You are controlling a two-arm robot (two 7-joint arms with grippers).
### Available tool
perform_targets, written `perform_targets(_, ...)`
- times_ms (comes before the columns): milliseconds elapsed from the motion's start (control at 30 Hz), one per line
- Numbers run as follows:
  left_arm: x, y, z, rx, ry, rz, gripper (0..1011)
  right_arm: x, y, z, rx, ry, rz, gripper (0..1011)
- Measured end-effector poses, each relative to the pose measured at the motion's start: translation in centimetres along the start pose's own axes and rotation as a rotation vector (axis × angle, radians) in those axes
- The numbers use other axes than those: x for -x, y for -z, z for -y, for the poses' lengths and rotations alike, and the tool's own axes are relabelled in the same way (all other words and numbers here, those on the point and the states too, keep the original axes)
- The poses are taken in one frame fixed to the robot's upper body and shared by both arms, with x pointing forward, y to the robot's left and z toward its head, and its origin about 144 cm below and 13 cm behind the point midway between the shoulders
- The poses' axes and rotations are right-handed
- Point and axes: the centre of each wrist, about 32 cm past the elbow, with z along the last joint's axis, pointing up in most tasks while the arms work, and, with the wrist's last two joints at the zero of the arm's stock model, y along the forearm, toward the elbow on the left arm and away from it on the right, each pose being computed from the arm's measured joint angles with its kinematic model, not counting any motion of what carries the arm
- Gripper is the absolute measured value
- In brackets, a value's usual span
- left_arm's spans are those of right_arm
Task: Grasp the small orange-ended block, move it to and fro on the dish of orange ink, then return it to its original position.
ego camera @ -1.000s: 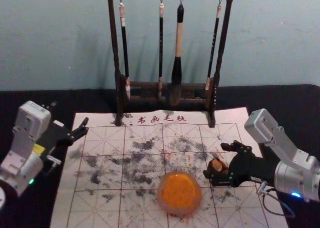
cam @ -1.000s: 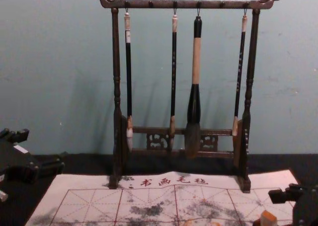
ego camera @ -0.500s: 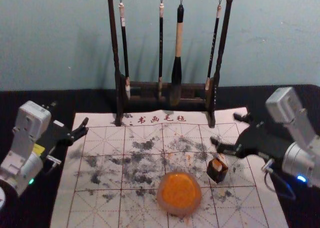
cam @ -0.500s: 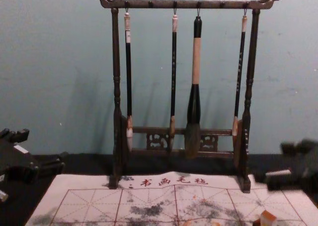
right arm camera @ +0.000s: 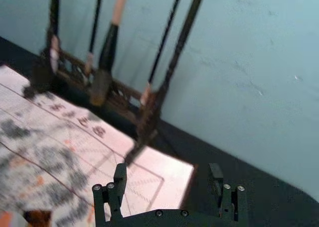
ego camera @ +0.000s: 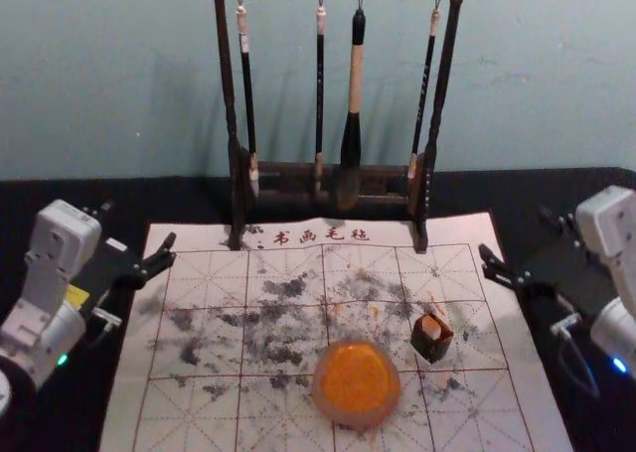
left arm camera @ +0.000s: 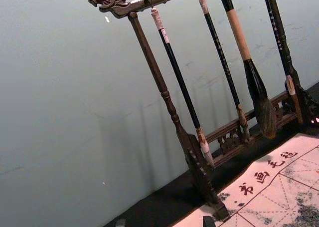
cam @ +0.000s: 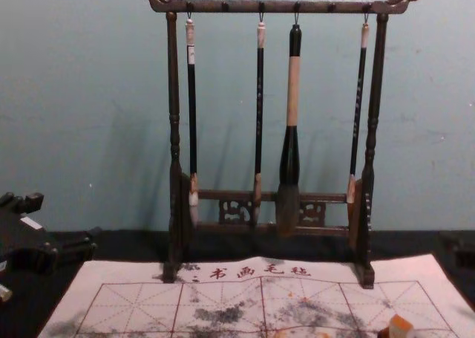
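The right gripper, fingers apart, hovers by the mat's right edge. The block, dark brown with an orange-and-pale top, stands right of the orange ink dish. Dark red 书画毛毡 marks the mat; brush handles bear characters too small to read. The left gripper, fingers parted, is parked at left.

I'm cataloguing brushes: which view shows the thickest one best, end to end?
The chest view: the brush hangs whole, larger than in the head view, which also shows it whole. Both wrist views show it aslant; the right one cuts off its upper end.
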Motion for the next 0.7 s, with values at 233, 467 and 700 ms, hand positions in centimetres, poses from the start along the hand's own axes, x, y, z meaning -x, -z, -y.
perform_targets(233,0.0,0.0,0.0,0.000,0.000,0.000,1001,1.4,3.1,0.6,0.040,0.089,0.005,1000)
perform_targets(467,0.0,0.0,0.0,0.000,0.000,0.000,1001,1.6,4.1,0.7,0.050,0.119,-0.015,1000)
perform_targets(700,0.0,0.0,0.0,0.000,0.000,0.000,1001,1.6,3.9,0.7,0.047,0.114,-0.011,1000)
